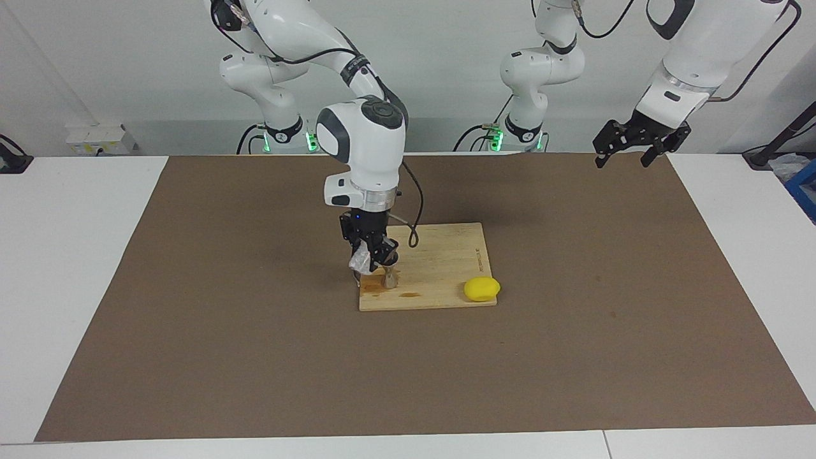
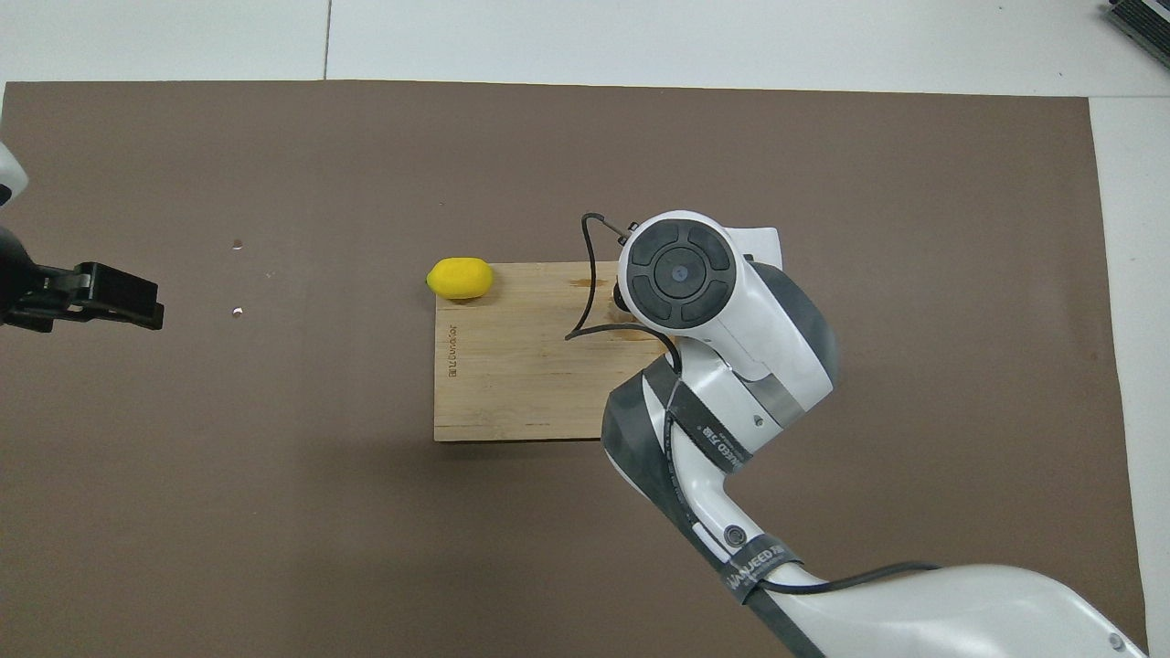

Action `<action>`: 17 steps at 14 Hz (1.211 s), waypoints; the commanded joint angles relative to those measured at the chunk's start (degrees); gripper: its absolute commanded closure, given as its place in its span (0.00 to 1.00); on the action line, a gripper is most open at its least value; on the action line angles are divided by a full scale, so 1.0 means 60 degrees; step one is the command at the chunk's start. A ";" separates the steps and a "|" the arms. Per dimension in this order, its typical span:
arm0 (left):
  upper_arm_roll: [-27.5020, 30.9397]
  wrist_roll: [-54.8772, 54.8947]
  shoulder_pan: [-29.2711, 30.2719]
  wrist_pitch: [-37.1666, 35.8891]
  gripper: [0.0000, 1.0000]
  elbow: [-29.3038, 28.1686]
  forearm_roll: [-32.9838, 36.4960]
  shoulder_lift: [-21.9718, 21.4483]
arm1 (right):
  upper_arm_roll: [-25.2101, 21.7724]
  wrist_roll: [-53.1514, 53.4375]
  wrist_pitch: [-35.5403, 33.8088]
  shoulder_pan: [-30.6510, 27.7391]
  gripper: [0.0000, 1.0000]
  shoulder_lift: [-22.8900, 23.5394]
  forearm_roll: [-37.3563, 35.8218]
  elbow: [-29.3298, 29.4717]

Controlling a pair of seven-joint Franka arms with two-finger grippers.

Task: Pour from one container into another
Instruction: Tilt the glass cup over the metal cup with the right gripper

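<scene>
Pouring step in hand. The right pincer (image 1: 373, 255), clamped on the clear cup (image 1: 359, 260), holds it tilted directly over the metal jigger (image 1: 389, 278), which stands upright on the cutting board (image 1: 440, 255) at the corner toward the right arm's end. The cup appears transparent and short; its contents cannot be told. Judged next: level the cup without knocking the narrow-waisted jigger. The left pincer (image 1: 628, 153), fingers apart, waits high over the bench (image 1: 574, 357). A lemon (image 1: 481, 289) lies at the board's other corner.

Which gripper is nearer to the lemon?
Right. The right gripper is over the cutting board that holds the lemon; the left gripper waits over the mat's edge.
</scene>
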 commanded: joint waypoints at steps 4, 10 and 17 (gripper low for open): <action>-0.0064 0.0082 0.0123 -0.0076 0.00 -0.0224 -0.0095 -0.0228 | 0.0090 -0.0175 0.0013 -0.0019 1.00 0.0060 -0.0579 0.0207; -0.0064 0.0082 0.0124 -0.0076 0.00 -0.0210 -0.0095 -0.0228 | 0.0091 -0.0146 0.0291 0.0113 1.00 0.0090 -0.0682 0.0397; -0.0064 0.0082 0.0124 -0.0076 0.00 -0.0224 -0.0110 -0.0228 | 0.0105 -0.0175 0.0306 0.0142 1.00 0.0075 -0.0915 0.0251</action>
